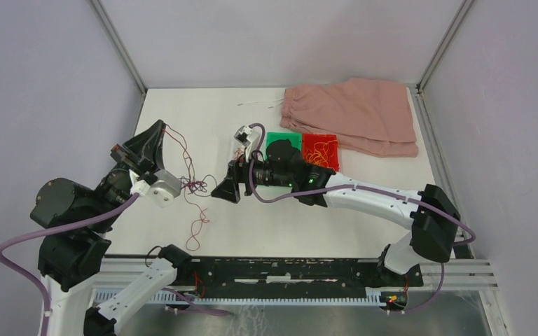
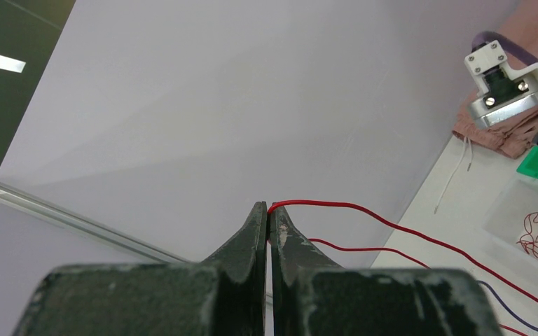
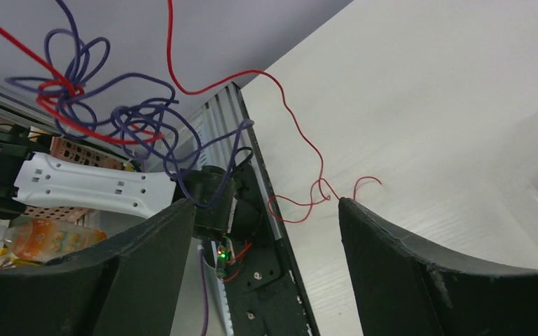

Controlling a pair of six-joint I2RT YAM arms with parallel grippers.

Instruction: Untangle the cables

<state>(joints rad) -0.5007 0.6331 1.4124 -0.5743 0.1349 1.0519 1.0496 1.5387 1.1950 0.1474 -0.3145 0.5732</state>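
Left hand (image 2: 268, 210) is pinching 1 red strand (image 2: 322, 203) of the cables (image 1: 195, 185), right hand (image 3: 266, 210) spread wide just beside the purple-red clump (image 3: 112, 115).

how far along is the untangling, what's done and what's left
Done: nothing that shows yet; yellow-orange strands lie in a heap in the red tray.
In hand: the left fingers are shut on a red cable and hold it up. The right fingers stand open beside the purple and red clump.
Left: that clump is knotted between the arms, and a loose red loop lies on the table.
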